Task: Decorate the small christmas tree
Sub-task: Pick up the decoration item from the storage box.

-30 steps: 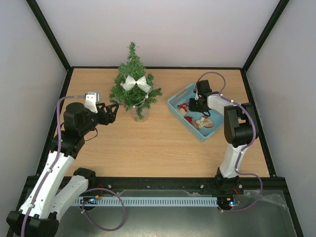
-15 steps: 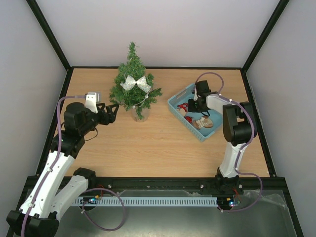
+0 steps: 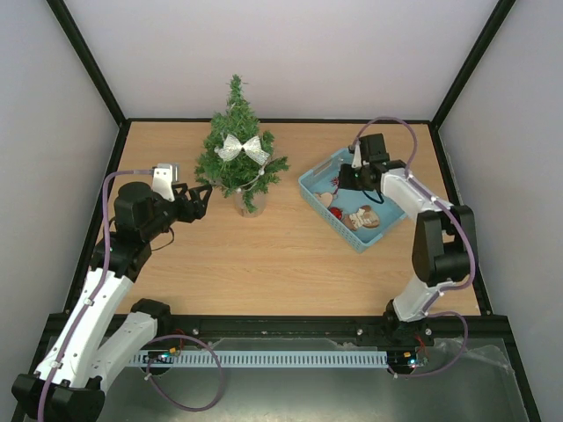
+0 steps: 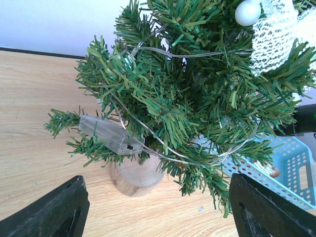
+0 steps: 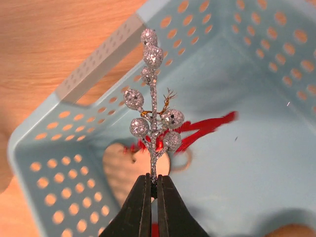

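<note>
Top view: the small christmas tree (image 3: 237, 154) stands upper centre-left on the wooden table (image 3: 264, 255), on a wood-slice base (image 4: 136, 175), w/ a silver mesh bow (image 3: 242, 148) and a wire light string plus its clear battery pack (image 4: 111, 136) in the branches. A blue perforated basket (image 3: 312, 180) sits right of centre, well apart from the tree. The right gripper (image 5: 154, 185) is over the basket, jaws pinched fully together on the bottom tip of a silver glitter berry sprig (image 5: 153, 123), which points up-frame in the right wrist view, above a wooden heart (image 5: 121, 160) and a red ribbon (image 5: 207, 126) lying in the basket. The left gripper (image 3: 201, 200) hovers just beside the tree's lower left branches, fingers spread wide, holding nothing. Likely risks: the grip is on the stem's very end only, so the sprig may pivot or slip out during the carry. The ribbon sits close behind the berries & may snag, dragging other pieces out. At the tree, pushing the stem in could tip it on its small base, as nothing braces it, or catch the light wire. A shallow insert may let the sprig drop off.
</note>
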Tool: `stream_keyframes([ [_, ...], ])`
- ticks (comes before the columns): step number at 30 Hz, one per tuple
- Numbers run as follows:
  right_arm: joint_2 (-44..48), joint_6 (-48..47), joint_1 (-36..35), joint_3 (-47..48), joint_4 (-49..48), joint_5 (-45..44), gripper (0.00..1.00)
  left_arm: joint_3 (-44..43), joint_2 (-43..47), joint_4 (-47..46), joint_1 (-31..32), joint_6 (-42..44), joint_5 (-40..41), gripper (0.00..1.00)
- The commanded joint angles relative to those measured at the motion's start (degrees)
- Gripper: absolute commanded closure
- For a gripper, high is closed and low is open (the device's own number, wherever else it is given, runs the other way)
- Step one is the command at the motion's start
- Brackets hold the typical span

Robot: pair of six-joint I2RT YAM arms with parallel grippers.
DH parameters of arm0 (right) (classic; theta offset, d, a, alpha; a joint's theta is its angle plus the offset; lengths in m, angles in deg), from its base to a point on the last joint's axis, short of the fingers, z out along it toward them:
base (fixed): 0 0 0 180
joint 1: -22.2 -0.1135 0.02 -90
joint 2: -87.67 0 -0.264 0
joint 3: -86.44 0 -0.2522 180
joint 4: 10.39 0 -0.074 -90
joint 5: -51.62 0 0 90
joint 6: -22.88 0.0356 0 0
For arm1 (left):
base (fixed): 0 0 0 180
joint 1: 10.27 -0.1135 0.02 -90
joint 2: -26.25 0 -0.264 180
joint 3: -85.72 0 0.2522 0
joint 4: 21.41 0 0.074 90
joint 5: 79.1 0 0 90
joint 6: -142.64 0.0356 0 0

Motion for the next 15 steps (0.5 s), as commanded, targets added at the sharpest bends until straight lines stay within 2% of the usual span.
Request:
stream_keyframes([
  [1, 4.92, 6.39, -0.37, -5.34, 2.48, 4.8, 0.98, 0.66, -0.14, -1.32, 0.15, 0.55, -1.07, 0.21],
  [4, 7.24, 7.68, -1.19, -6.04, 6.62, -0.34, 0.98, 0.93, 0.05, -1.71, 0.14, 0.83, -2.49, 0.23],
  [7, 7.65, 8.49, -1.43, -4.26, 12.38, -0.47, 0.98, 1.24, 0.49, -3.1, 0.29, 1.16, -4.78, 0.23],
  [9, 7.92, 9.24, -1.77, -2.73, 14.9, 1.61, 0.98, 1.35, 0.71, -3.72, 0.48, 0.68, -4.73, 0.24],
  [15, 13.47, 12.78, -1.7, -4.33, 11.91, 10.34, 0.98, 1.04, 1.14, -3.48, 1.24, 0.39, -4.16, 0.25],
])
